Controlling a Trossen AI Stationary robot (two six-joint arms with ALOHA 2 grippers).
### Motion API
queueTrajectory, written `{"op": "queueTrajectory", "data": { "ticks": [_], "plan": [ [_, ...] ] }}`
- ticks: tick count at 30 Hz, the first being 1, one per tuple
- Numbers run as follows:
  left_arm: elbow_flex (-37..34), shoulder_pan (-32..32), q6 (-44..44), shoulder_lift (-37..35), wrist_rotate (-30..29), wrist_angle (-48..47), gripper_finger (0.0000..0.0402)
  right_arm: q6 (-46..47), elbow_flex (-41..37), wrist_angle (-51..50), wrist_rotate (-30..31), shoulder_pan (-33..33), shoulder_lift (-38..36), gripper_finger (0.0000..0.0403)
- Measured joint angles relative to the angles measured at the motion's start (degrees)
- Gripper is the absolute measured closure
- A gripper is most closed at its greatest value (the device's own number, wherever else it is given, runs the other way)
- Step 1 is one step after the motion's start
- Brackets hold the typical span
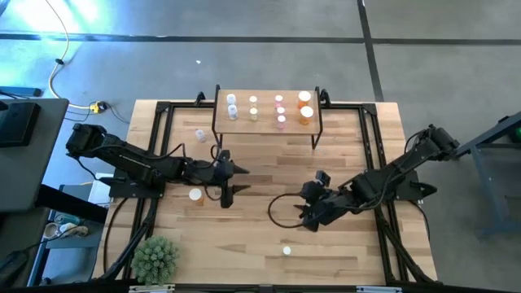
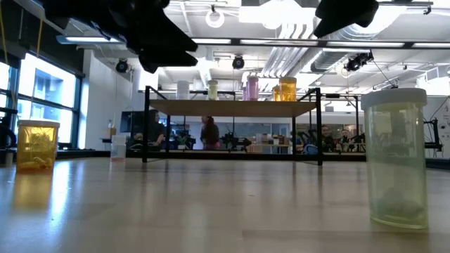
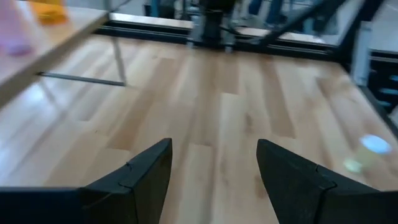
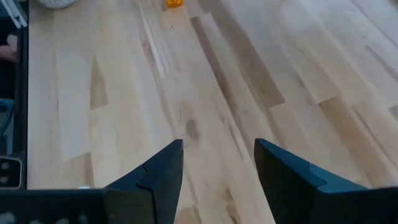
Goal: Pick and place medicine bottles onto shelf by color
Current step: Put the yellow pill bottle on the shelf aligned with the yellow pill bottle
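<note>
Light wood shelf [image 1: 267,120] at table's far side carrying bottles sorted by color, orange bottle [image 1: 195,194] near your left gripper [image 1: 230,180], fingers spread, empty, right gripper [image 1: 308,207] likewise spread, pale yellow bottle [image 1: 286,251] at the near edge.

Even daylight is falling on the table; glare is showing only at the edges.

A bright patch is glaring on the floor [image 1: 81,10] at the overhead view's top left, while the arms are casting only soft shadows on the table [image 1: 260,236]. At table height, ceiling lamps [image 2: 271,14] are blowing out and a window [image 2: 49,98] is shining at left, leaving the arms as silhouettes. The left wrist view is smearing, with a bottle [image 3: 367,152] and the shelf [image 3: 43,43] blurring.
</note>
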Motion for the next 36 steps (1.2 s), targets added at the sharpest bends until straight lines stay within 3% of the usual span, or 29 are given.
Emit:
{"op": "queueTrajectory", "data": {
  "ticks": [19, 28, 36],
  "plan": [
    [0.0, -19.9, -7.5, 0.0, -0.2, -0.2, 0.0176, 7.5, 0.0, 5.7, 1.4, 12.8, 12.5, 0.0214],
    [0.0, -24.6, -9.5, 0.0, -3.9, -0.2, 0.0176, 15.0, 0.0, 9.4, -1.0, 15.4, 15.5, 0.0210],
    [0.0, -25.8, -9.5, 0.0, -4.7, -0.2, 0.0176, 14.2, 0.0, 11.5, 1.1, 17.7, 16.8, 0.0163]
  ]
}}
